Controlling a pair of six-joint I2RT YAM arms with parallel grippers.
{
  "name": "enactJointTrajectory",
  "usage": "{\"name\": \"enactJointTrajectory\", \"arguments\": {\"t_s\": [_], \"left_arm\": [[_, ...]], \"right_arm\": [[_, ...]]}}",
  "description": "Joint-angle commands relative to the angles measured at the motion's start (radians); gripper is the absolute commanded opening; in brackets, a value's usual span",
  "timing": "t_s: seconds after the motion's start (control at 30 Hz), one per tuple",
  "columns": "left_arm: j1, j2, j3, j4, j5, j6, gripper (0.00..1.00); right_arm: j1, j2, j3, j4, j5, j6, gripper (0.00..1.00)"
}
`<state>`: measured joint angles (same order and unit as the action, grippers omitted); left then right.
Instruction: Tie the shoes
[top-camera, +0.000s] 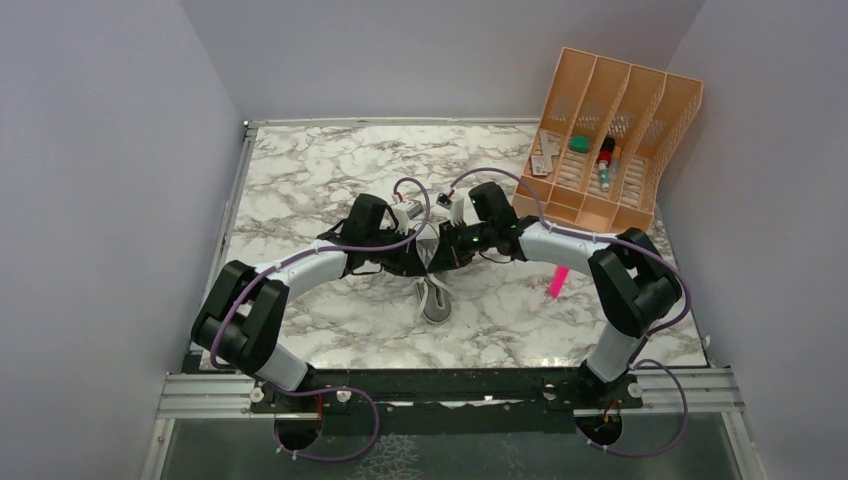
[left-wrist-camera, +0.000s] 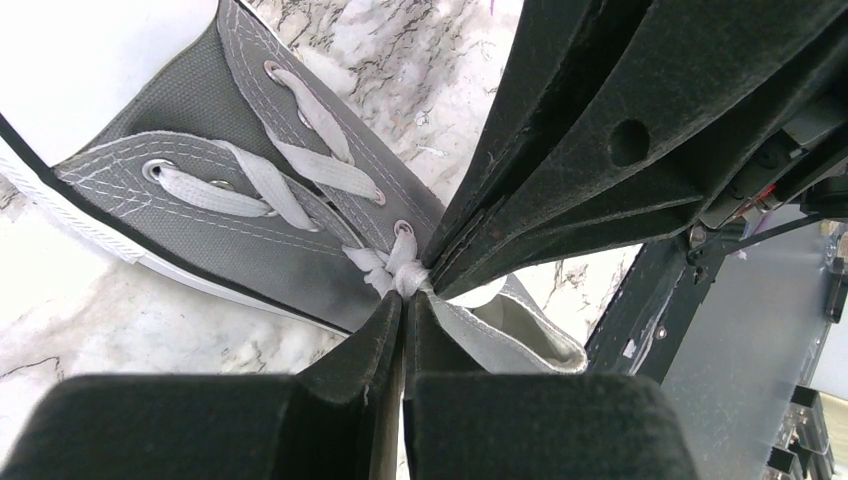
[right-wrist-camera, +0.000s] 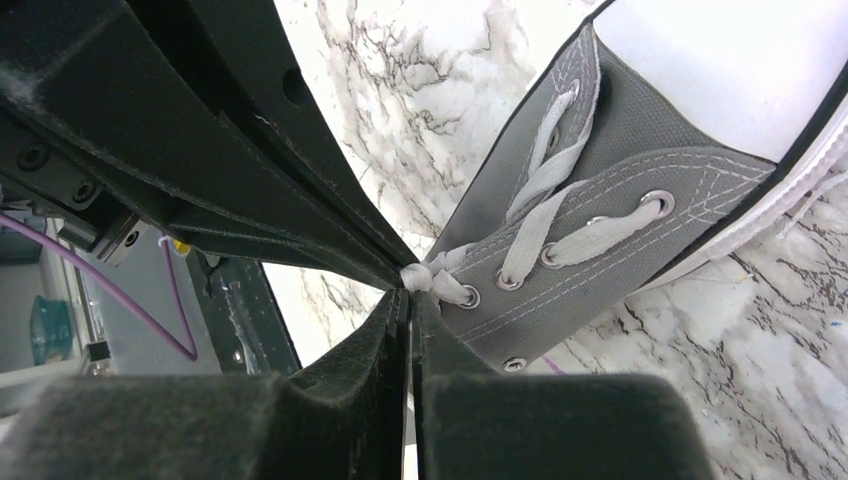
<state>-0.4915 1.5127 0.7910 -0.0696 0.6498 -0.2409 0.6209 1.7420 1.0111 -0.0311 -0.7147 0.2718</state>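
Pale lilac walls (top-camera: 100, 150) box in a white marble-patterned table (top-camera: 300, 170), a peach rack (top-camera: 655, 110) at its far-right corner.

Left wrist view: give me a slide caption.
Left gripper and right gripper, fingertips meeting, pinch the white laces at the top eyelets of the small grey canvas sneaker.

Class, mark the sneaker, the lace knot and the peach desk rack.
sneaker (left-wrist-camera: 215, 250): left wrist view, grey canvas side.
lace knot (right-wrist-camera: 425, 277): right wrist view, white twist beside the eyelet.
peach desk rack (top-camera: 672, 125): top view, right-hand wall.
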Motion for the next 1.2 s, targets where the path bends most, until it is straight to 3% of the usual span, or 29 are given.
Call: {"name": "enactJointTrajectory", "arguments": {"t_s": [0.0, 0.1, 0.37, 0.6, 0.73, 0.77, 0.87, 0.93, 1.17], "left_arm": [[-0.004, -0.025, 0.014, 0.005, -0.026, -0.004, 0.03], [-0.004, -0.02, 0.015, 0.007, -0.034, -0.011, 0.01], [-0.005, -0.003, 0.014, 0.018, -0.086, -0.039, 0.0], [-0.004, 0.004, -0.011, 0.136, -0.06, -0.124, 0.0], [-0.005, 0.006, -0.009, 0.136, -0.058, -0.118, 0.0], [-0.005, 0.004, -0.008, 0.125, -0.06, -0.109, 0.0], [-0.005, 0.004, 0.007, 0.073, -0.071, -0.066, 0.0], [-0.005, -0.004, 0.01, 0.03, -0.095, -0.042, 0.0], [-0.005, -0.015, -0.005, 0.03, -0.144, -0.025, 0.0]], "right_arm": [[0.005, 0.023, 0.027, 0.06, -0.052, 0.015, 0.06], [0.005, 0.019, 0.034, 0.056, -0.05, 0.021, 0.01], [0.006, -0.053, -0.046, 0.132, -0.11, 0.125, 0.01], [0.005, -0.043, -0.1, 0.247, -0.131, 0.258, 0.01], [0.004, -0.071, -0.08, 0.18, -0.048, 0.231, 0.0], [0.003, -0.086, -0.064, 0.144, -0.01, 0.216, 0.02], [-0.023, -0.112, -0.01, 0.019, 0.084, 0.131, 0.22], [-0.043, -0.105, 0.004, -0.019, 0.093, 0.092, 0.31], [-0.051, -0.016, 0.076, -0.064, 0.016, 0.042, 0.37]]}}
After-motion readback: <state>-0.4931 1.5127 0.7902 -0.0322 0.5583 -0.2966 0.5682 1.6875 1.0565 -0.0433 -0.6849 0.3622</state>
